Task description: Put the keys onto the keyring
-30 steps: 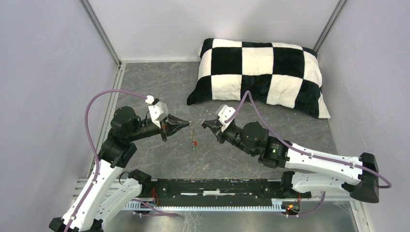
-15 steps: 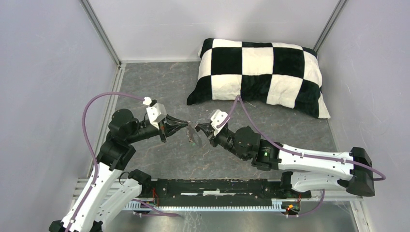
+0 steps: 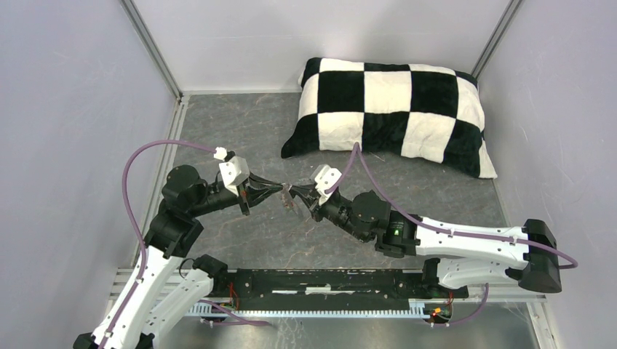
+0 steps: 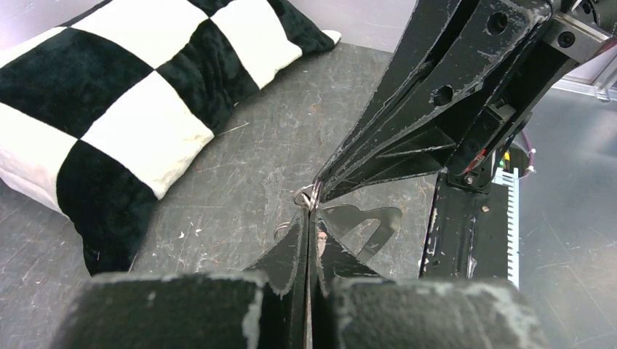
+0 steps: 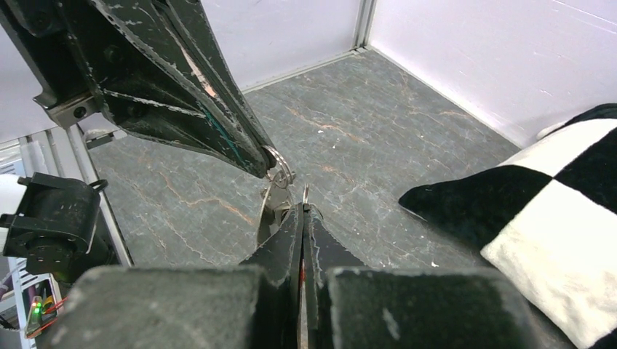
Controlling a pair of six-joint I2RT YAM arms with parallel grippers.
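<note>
A checked pillow (image 3: 393,109) is lying at the far right of the grey worktop (image 3: 233,131), well apart from the arms and not standing in their way. A black rail (image 3: 327,280) is running along the near edge between the arm bases. The left arm (image 3: 178,207) and the right arm (image 3: 436,236) are reaching toward each other over the bare middle of the worktop, so each one's jaws are filling much of the other's wrist view.

The left jaws are pressed fully together. They are pinching the keyring (image 5: 271,207) by its small metal loop, and its flat grey body is hanging below the tips. The right jaws are likewise closed tight, and a thin sliver of metal, seemingly a key (image 5: 305,193), is sticking out past their tips. The two sets of tips are meeting almost nose to nose, with the key sitting just beside the loop, to its right in the right wrist view. Whether key and loop are touching I cannot tell. From above the keyring is showing only as a small dark shape between the jaws.
</note>
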